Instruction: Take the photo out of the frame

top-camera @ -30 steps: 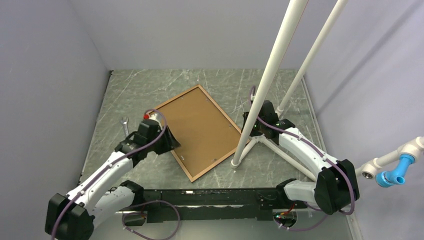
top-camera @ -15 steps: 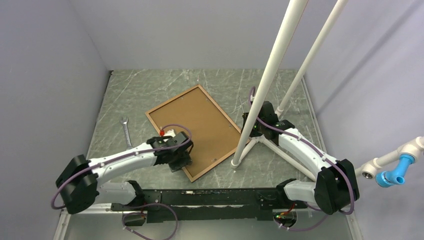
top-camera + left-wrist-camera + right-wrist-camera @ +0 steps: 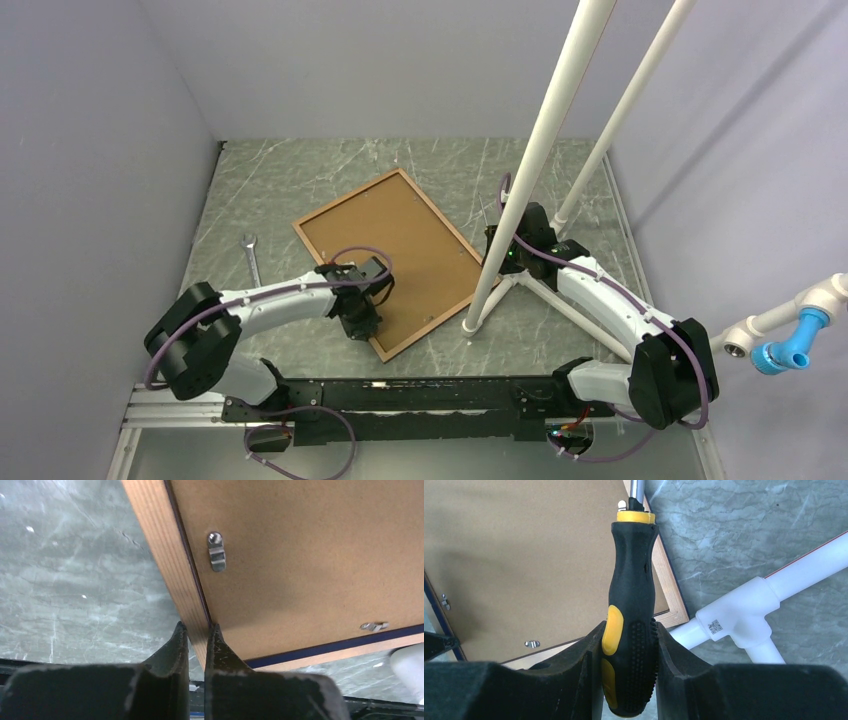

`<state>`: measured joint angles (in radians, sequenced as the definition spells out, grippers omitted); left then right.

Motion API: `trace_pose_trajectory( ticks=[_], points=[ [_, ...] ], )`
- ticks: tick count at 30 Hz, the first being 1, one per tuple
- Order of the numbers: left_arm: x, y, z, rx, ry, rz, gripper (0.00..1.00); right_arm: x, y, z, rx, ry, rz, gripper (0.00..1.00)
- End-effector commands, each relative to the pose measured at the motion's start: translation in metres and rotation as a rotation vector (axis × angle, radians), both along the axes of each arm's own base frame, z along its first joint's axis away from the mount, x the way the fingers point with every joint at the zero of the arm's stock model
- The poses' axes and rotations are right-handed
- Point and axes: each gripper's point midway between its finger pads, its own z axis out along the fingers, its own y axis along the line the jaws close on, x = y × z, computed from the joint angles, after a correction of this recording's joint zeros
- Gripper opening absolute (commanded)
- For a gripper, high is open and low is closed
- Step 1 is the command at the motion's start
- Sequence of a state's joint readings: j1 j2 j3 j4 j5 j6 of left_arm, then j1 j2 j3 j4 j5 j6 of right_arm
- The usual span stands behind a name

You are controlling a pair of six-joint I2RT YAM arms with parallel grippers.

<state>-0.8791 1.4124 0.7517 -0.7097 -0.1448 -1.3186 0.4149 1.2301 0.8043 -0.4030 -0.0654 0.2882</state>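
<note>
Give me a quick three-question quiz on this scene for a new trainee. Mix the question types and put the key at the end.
1. True or false: the frame lies with its brown backing facing up.
2. The right gripper has its jaws closed on: A) a hammer B) a screwdriver C) a brush.
3. Fill in: the metal tool lying on the table, to the left of the frame, is a ___.
Key: 1 true; 2 B; 3 wrench.
</note>
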Motion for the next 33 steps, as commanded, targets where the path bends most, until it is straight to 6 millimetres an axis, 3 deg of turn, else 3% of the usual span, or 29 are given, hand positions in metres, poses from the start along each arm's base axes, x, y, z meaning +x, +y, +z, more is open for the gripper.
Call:
trace_pose_trajectory(
  ticks=[1,5,11,15,22,24,27,33],
  points=[
    [0.022,0.011,-0.02,-0.017,0.033,-0.207,0.0,0.008,0.004,0.017,0.03,-0.058,-0.001,0.0],
    [0.049,0.03,-0.01,-0.052,0.046,-0.391,0.0,0.009,0.004,0.017,0.031,-0.059,0.0,0.0],
    [0.086,0.088,0.036,0.275,0.032,-0.703,0.0,0.008,0.004,0.014,0.03,-0.056,-0.001,0.0],
    [0.099,0.136,0.038,0.572,0.15,-0.824,0.0,0.009,0.005,0.014,0.031,-0.055,0.003,0.0],
    [0.111,0.177,-0.001,0.845,0.33,-0.866,0.0,0.006,0.005,0.017,0.035,-0.057,0.007,0.0],
    [0.119,0.183,-0.001,0.889,0.318,-0.824,0.0,0.006,0.005,0.017,0.039,-0.058,0.009,0.0],
    [0.139,0.186,0.021,0.888,0.241,-0.673,0.01,0.005,0.005,0.017,0.041,-0.058,0.009,0.0],
    [0.157,0.179,0.073,0.751,-0.006,-0.447,0.58,0.005,0.006,0.015,0.039,-0.049,0.013,0.0]
  ],
)
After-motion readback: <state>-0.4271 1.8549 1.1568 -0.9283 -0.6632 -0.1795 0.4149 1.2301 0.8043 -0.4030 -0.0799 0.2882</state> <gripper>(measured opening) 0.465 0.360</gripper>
